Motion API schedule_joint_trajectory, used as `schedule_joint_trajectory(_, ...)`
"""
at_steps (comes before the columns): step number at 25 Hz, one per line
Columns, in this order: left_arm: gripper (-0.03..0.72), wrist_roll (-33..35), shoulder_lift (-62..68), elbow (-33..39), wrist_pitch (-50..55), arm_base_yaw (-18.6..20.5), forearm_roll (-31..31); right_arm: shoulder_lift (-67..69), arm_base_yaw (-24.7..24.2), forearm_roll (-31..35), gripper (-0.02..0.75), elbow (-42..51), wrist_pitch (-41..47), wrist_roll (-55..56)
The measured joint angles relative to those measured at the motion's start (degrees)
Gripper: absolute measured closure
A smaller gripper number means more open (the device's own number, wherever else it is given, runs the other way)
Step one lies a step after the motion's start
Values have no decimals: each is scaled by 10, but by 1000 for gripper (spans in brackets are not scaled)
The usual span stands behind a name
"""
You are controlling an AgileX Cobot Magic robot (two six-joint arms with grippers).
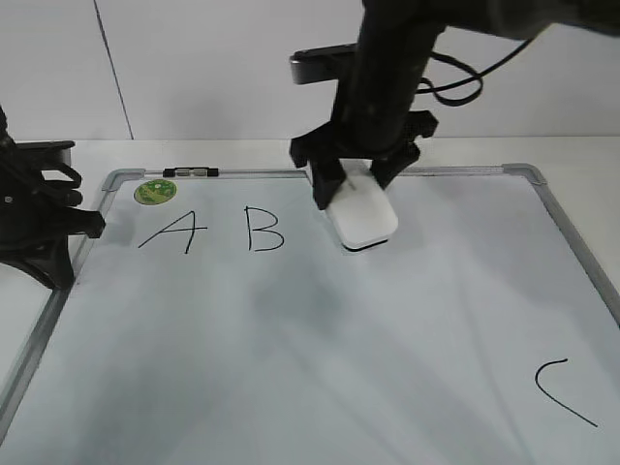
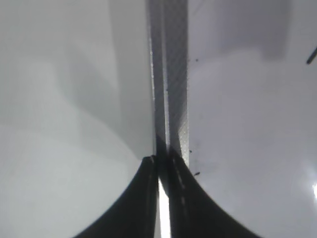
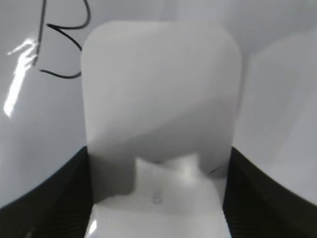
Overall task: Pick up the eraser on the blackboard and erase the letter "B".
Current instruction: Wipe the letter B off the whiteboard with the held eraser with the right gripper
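Note:
The blackboard (image 1: 291,339) is a white board with a grey frame. The letter "B" (image 1: 263,229) is drawn in black near its top, right of an "A" (image 1: 174,232). The eraser (image 1: 362,219), a white block with a black underside, rests on the board just right of the "B". My right gripper (image 1: 356,184) is shut on the eraser's far end; in the right wrist view the eraser (image 3: 161,94) fills the middle between the fingers (image 3: 158,198), with the "B" (image 3: 64,44) at upper left. My left gripper (image 1: 58,232) is shut at the board's left frame (image 2: 168,74).
A round green sticker (image 1: 155,192) and a small black-and-clear clip (image 1: 191,172) sit at the board's top left corner. A curved "C" stroke (image 1: 564,389) is at the lower right. A white wall stands behind the table.

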Motion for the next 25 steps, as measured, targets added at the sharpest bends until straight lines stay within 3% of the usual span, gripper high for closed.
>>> schedule_joint_trajectory(10,668,0,0,0,1,0,0,121,43,0,203,-137,2,1)
schedule_joint_trajectory(25,667,0,0,0,1,0,0,171,48,0,204,-180,2,2)
